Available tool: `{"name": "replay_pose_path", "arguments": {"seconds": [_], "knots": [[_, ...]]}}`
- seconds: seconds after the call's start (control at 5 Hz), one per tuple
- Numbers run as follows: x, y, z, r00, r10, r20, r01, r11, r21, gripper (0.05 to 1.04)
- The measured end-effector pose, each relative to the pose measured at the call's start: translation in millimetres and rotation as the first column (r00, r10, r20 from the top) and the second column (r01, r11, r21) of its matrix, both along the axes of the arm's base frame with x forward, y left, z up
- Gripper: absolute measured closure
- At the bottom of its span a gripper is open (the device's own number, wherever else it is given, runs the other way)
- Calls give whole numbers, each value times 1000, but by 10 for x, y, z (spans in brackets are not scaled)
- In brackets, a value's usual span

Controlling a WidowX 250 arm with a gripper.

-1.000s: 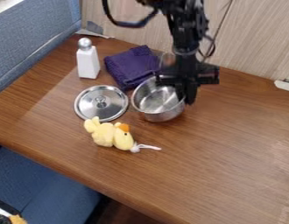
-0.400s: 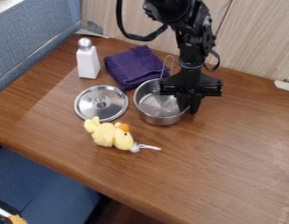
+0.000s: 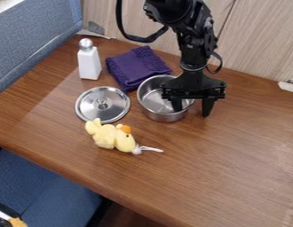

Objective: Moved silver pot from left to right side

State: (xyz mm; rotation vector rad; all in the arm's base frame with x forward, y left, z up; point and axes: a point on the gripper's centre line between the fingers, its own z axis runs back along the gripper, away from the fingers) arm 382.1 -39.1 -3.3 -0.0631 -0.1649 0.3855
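My gripper [image 3: 192,111] is open over the right side of the silver pot [image 3: 163,117]. One finger reaches down inside the pot and the other hangs outside, beyond its right wall, with a gap between the fingers and the rim. The pot stands upright in the upper middle of the table, its opening facing up. Its back right rim is hidden behind the gripper.
Left of the pot lies a silver lid [image 3: 102,104], with a purple cloth [image 3: 137,66] behind. A white bottle [image 3: 89,61] stands at the back left. A yellow plush toy [image 3: 113,136] lies in front, near the table's edge [image 3: 101,188].
The gripper's fingers have spread from close together at the pot's right wall to wide apart. The pot has turned, its wire handle no longer rising at the back, and has settled slightly.
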Motion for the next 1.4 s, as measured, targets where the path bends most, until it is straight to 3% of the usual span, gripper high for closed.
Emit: {"name": "replay_pose_path", "arguments": {"seconds": [0.2, 0.8, 1.0, 1.2, 1.4], "knots": [[-32, 7, 36, 1000, -10, 3, 10, 1000, -3, 75], [-77, 97, 502, 998, 2, 61, 2, 997, -72, 83], [-126, 179, 840, 995, 2, 96, 8, 994, -106, 83], [-165, 283, 1022, 992, -19, 122, 34, 992, -124, 83], [-164, 294, 1027, 992, -22, 124, 37, 992, -122, 83]]}}
